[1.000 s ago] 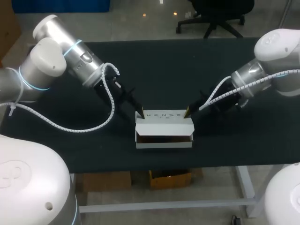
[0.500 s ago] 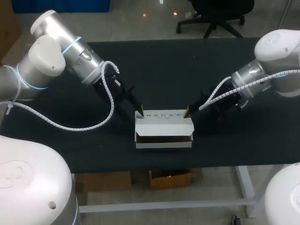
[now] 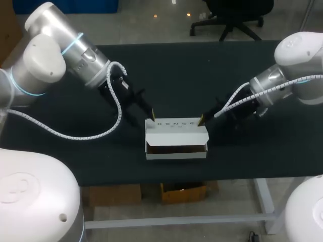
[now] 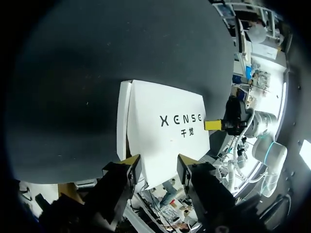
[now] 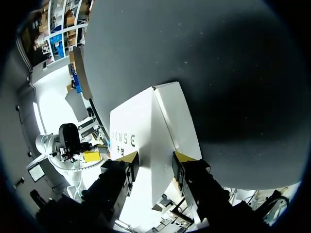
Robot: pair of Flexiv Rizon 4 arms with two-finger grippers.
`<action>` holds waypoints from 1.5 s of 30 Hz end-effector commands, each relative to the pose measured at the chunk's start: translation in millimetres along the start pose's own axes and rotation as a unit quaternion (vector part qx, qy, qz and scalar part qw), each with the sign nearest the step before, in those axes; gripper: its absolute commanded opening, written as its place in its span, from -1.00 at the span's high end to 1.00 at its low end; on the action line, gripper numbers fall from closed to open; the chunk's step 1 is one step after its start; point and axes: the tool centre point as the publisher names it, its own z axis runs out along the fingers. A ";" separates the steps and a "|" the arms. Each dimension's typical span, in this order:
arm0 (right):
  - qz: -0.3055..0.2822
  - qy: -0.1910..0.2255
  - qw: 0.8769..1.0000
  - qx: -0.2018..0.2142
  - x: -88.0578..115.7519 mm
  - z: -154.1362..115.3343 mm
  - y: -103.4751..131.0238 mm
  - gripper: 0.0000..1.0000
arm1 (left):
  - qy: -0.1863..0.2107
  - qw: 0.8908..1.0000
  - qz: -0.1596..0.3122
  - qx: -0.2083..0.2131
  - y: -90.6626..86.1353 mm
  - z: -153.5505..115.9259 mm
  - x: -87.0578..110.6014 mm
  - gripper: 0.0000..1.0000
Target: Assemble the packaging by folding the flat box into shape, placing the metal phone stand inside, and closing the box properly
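Dark matte table (image 3: 176,70), wide; few tiny pale specks on surface.

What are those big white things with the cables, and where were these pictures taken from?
Those are a robot's two arms, the left arm and the right arm, at a black table. The head view looks down from a camera above and behind the robot. Each wrist view comes from a camera on one arm's wrist, looking out along its tool. On the table stands a white cardboard box, folded into shape. The left tool is at one top corner of it, the right tool at the other. Their yellow-tipped fingers are part open; the right ones grip the box, and the left ones are letting go.
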 end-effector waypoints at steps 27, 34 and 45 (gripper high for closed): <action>0.000 0.003 1.000 0.001 -0.9 -0.3 1.2 0.18 | -0.083 0.916 0.393 0.016 15.1 -34.5 59.8 -0.87; 0.000 0.003 1.000 0.001 -0.9 -0.3 1.2 0.18 | -0.154 0.845 0.511 -0.024 21.3 -23.8 59.3 -1.00; 0.000 0.003 1.000 0.001 -0.9 -0.3 1.2 0.20 | -0.282 0.752 0.595 -0.033 35.6 5.2 57.0 -1.00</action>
